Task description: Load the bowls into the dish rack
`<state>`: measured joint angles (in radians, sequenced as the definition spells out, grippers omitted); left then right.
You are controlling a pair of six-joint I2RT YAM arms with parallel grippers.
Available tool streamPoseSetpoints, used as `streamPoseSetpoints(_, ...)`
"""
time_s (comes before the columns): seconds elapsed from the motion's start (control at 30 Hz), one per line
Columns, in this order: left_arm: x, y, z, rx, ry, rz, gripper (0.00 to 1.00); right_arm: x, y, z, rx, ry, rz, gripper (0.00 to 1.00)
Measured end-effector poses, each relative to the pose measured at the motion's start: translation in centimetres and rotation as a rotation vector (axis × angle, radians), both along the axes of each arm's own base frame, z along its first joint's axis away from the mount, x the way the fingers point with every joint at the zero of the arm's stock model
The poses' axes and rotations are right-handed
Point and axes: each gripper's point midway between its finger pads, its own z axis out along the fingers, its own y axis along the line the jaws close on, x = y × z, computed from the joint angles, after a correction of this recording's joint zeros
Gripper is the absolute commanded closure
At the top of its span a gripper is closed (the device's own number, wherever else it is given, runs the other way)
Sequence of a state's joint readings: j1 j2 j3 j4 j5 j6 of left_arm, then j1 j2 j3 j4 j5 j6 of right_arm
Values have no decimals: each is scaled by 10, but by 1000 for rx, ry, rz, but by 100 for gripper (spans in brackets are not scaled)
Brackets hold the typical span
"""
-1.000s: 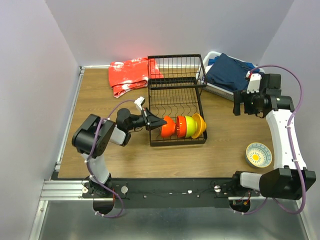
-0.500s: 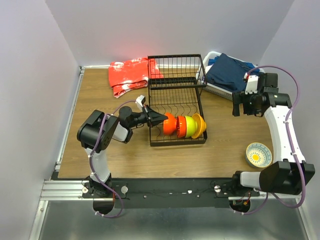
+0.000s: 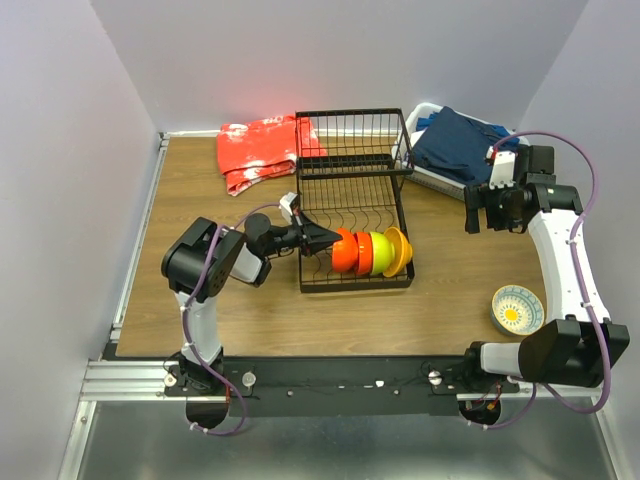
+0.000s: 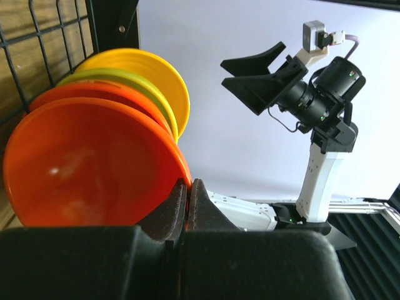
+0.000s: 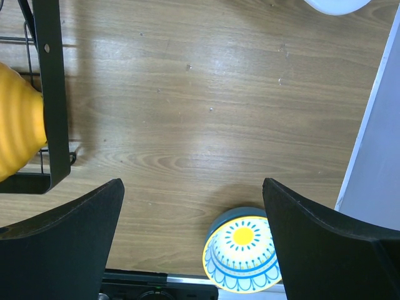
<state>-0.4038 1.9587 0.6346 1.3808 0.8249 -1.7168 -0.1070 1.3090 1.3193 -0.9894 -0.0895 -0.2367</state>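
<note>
The black wire dish rack [image 3: 353,285] stands mid-table. In its front slots stand on edge an orange bowl [image 3: 362,252], a lime green bowl [image 3: 380,253] and a yellow-orange bowl [image 3: 399,250]. My left gripper [image 3: 322,240] is shut on the rim of a red-orange bowl [image 3: 344,251], held on edge against that row; in the left wrist view the gripper [image 4: 187,185] pinches the bowl's [image 4: 87,162] rim. The white blue-patterned bowl [image 3: 517,309] sits on the table at front right. My right gripper [image 5: 194,244] is open and empty, high above the table, with that bowl [image 5: 244,259] below it.
A red cloth [image 3: 262,150] lies left of the rack at the back. A white plastic basket [image 3: 425,108] with a dark blue cloth [image 3: 455,145] stands at the back right. The rack's front corner bar [image 5: 50,94] shows in the right wrist view.
My left gripper has moved right with the red-orange bowl, bringing it up against the bowls in the rack. The right arm has barely moved.
</note>
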Motion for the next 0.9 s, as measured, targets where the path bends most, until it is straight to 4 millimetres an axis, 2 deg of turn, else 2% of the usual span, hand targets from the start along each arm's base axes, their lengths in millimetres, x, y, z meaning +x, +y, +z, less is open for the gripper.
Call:
streamPoseSetpoints(0.23, -3, -3, -1, -2, 12, -12, 100, 0, 0, 0, 0, 0, 0, 0)
streamPoseSetpoints(0.47, 10, -12, 2, -39, 31, -31, 100, 0, 0, 0, 0, 0, 0, 0)
streamPoseSetpoints(0.6, 11, -14, 1, -41, 41, -26, 100, 0, 0, 0, 0, 0, 1, 0)
streamPoseSetpoints(0.9, 2, -14, -11, -20, 57, -23, 99, 0, 0, 0, 0, 1, 1, 0)
